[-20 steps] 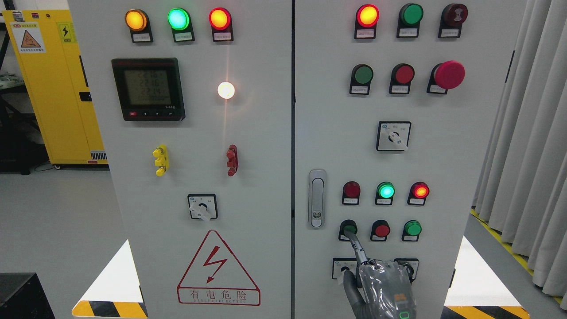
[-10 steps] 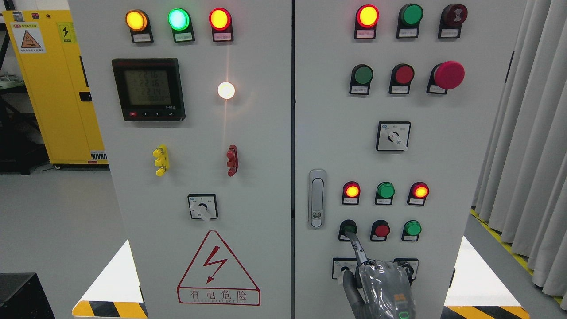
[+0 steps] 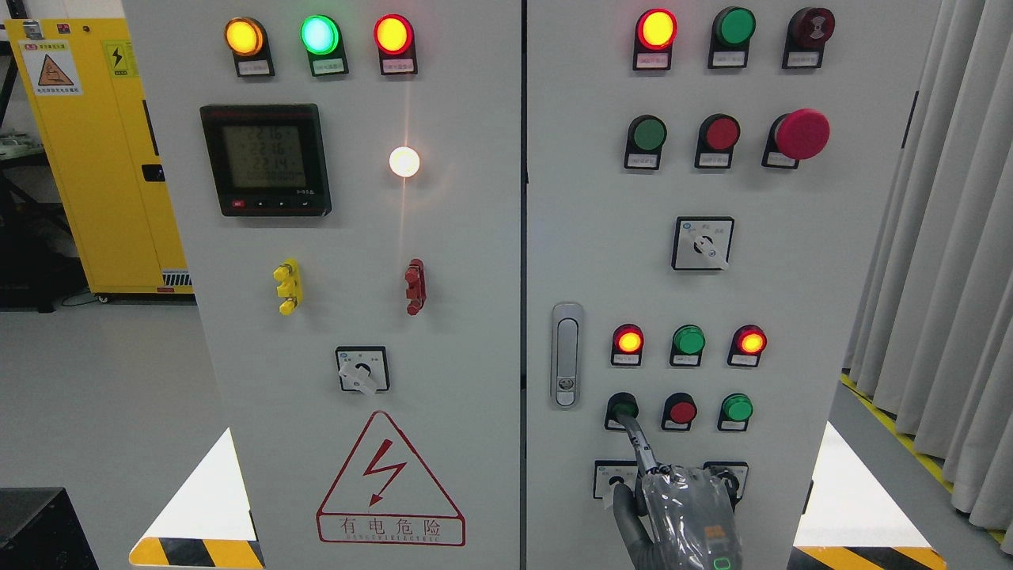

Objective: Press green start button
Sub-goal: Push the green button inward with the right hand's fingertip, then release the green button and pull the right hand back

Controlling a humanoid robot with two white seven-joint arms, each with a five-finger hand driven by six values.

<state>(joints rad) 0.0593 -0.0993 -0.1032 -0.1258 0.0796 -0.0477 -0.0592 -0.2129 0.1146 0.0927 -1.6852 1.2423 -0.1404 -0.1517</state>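
Observation:
The green start button (image 3: 622,407) is the leftmost of three push buttons low on the right door of the grey control cabinet (image 3: 791,277). My right hand (image 3: 684,514) comes up from the bottom edge, grey-gloved. Its index finger (image 3: 635,437) is stretched out with the tip on the green button, partly covering it. The other fingers are curled in and hold nothing. Above the button, the lamp row shows a lit red lamp (image 3: 628,340), an unlit green lamp (image 3: 688,340) and a lit red lamp (image 3: 750,341).
A red button (image 3: 681,411) and a second green button (image 3: 737,408) sit right of the pressed one. A door handle (image 3: 566,355) is to its left, with selector switches (image 3: 613,480) below, partly behind my hand. A grey curtain (image 3: 942,277) hangs at right and a yellow cabinet (image 3: 95,158) stands far left.
In the lamp row above the button, the green lamp went dark and the left red lamp lit up. My hand and finger stayed on the button.

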